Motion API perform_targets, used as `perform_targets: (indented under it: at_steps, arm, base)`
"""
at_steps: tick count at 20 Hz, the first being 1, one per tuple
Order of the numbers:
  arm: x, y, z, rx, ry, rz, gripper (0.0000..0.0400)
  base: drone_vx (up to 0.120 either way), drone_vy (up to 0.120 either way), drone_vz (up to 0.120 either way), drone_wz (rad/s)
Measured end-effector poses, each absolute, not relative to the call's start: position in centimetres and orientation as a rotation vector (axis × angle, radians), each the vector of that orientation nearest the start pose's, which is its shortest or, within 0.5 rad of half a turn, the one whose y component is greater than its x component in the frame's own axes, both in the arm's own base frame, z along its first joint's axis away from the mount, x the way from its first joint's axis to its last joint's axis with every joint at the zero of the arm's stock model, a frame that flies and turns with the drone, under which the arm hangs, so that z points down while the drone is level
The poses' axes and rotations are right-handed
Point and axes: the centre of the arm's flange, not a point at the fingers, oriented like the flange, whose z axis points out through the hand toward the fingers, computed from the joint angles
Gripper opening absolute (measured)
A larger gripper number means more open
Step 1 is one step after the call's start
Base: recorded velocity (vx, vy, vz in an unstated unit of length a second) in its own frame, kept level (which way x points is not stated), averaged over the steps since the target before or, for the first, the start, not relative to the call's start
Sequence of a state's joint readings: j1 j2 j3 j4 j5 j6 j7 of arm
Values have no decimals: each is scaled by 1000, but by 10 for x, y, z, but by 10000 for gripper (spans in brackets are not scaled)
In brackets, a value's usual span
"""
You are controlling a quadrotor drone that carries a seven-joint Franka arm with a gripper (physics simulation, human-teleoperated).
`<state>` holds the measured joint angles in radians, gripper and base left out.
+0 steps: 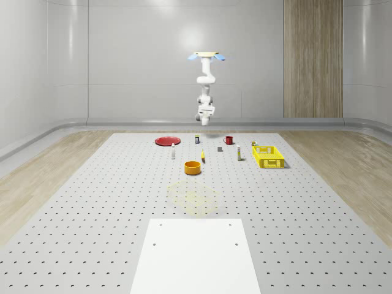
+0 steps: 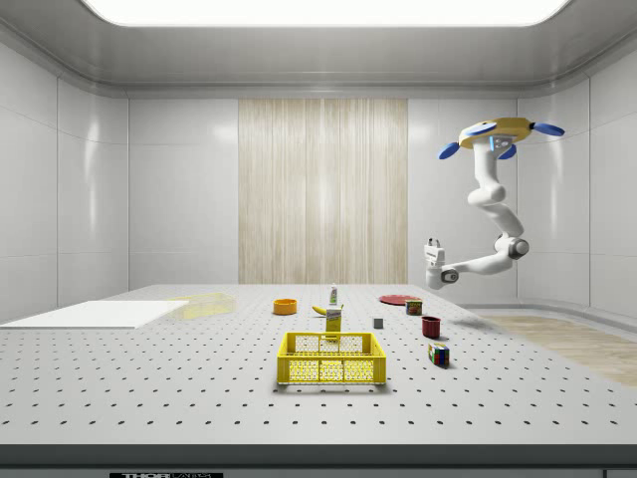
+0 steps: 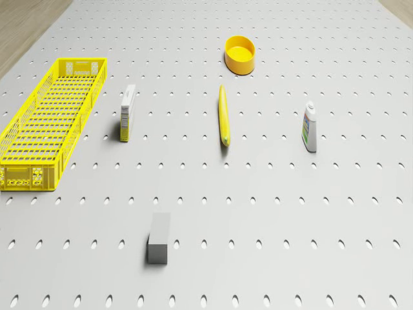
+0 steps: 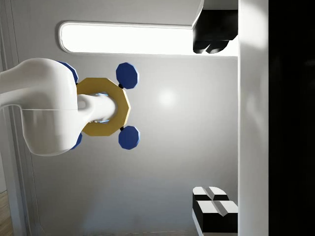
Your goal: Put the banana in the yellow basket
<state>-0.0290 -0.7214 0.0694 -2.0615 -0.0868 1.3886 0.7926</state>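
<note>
Plenty of bare, perforated grey tabletop [image 1: 92,214] lies nearest, broken by one flat white sheet [image 1: 195,254] at the front edge. Wood floor runs along both sides. Farther in sits a round orange bowl [image 1: 193,167], smooth and low. Just behind it lies the banana [image 1: 203,157], a slim, nearly straight yellow shape flat on the tabletop, with open surface all around it. The yellow basket [image 1: 268,155], a long lattice-walled crate, stands well apart toward the whole-scene view's right. A red plate [image 1: 166,141] and a red mug [image 1: 228,139] sit near the far edge. Beyond them the drone [image 1: 206,56] hovers high, its glossy white arm [image 1: 206,82] hanging below it. The jaws are spread wide, gripping nothing and turned upward in the side view, well above the banana and farther back.
</note>
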Motion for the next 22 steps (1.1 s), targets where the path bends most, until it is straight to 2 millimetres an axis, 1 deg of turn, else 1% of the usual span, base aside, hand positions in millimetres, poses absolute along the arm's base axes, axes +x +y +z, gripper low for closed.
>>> perform_targets:
  at_steps: [4,6,8,10,11,13,14,15,16,17,18,19,20,21,22]
  arm:
    - [301,25,688,-3092,1283,-246,400]
    - [301,35,685,-3172,1317,-322,400]
    - [301,47,679,-3278,1363,-433,400]
    - [301,63,669,-3416,1422,-598,400]
    - [302,71,661,-3496,1457,-708,400]
    - [302,87,639,-3668,1533,-1005,400]
    - [303,93,625,-3752,1571,-1201,400]
    - [303,97,609,-3824,1606,-1435,400]
    - [304,99,592,-3876,1633,-1710,400]
    - [304,97,574,-3895,1647,-2026,400]
    - [305,93,558,-3870,1645,-2379,400]
    - [305,86,544,-3789,1620,-2761,400]
    - [306,78,531,-3648,1571,-3158,400]
    - [306,69,521,-3448,1495,-3552,400]
    - [306,61,513,-3195,1397,-3925,400]
  base:
    - [120,-120,0,0]
    - [120,-20,0,0]
    - [120,0,0,0]
    - [120,0,0,0]
    - [120,0,-40,0]
    - [120,0,-120,0]
    - [120,0,-120,0]
    - [120,0,-120,0]
    - [120,0,-120,0]
    - [120,0,-120,0]
    - [120,0,-120,0]
    - [120,0,-120,0]
    - [120,0,-120,0]
    - [120,0,-120,0]
    - [120,0,-120,0]
